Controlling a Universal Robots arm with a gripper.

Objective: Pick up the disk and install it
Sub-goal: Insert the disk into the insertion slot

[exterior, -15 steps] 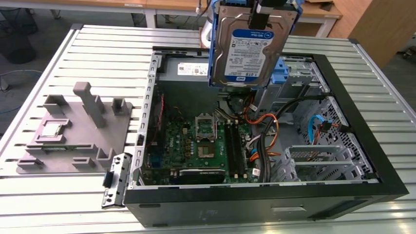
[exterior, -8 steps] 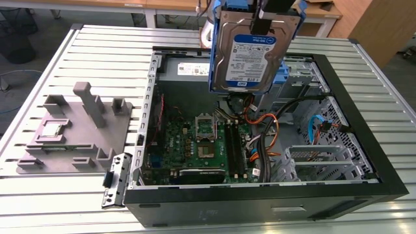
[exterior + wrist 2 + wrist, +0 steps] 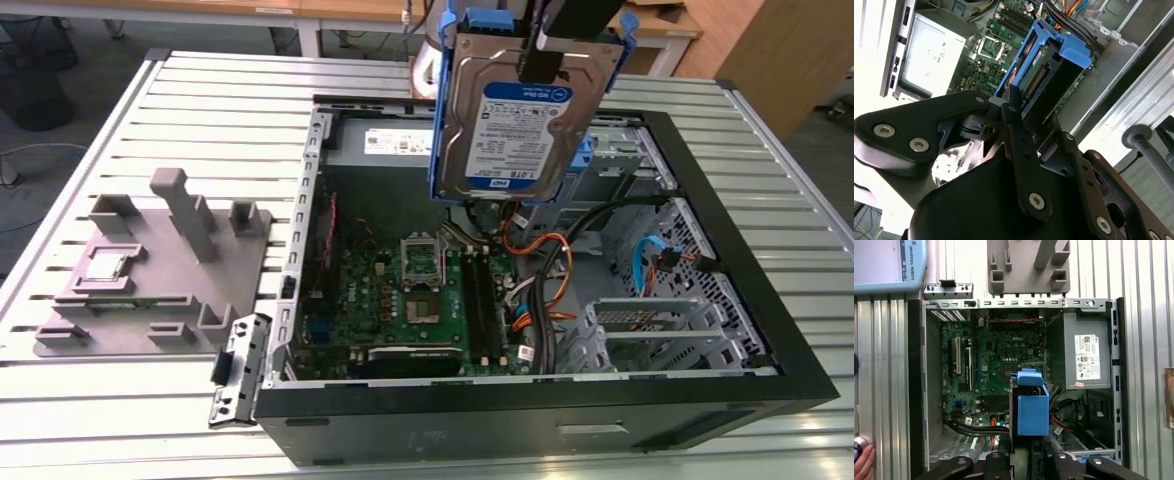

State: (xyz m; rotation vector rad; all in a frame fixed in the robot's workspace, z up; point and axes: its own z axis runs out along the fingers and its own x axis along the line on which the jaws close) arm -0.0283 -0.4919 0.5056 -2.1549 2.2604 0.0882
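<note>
The disk (image 3: 514, 125) hangs upright above the open computer case (image 3: 787, 330). It is a silver-grey drive with a white-and-blue label in a blue carrier frame. My gripper (image 3: 545, 50) is shut on its upper end, with a black finger over the labelled face. In the second wrist view the black fingers (image 3: 1013, 107) clamp the disk (image 3: 1054, 55) edge-on over the motherboard. In the first wrist view the blue carrier (image 3: 1032, 410) points down into the case interior, held by the gripper (image 3: 1026, 460), near the grey power supply (image 3: 1086, 357).
The case lies on its side on a slatted metal table (image 3: 134, 420), motherboard (image 3: 414, 300) and cables exposed. A grey fixture block (image 3: 160, 260) stands at the exterior view's left, with a small metal bracket (image 3: 234, 370) beside the case. A hand (image 3: 864, 462) is at the table's edge.
</note>
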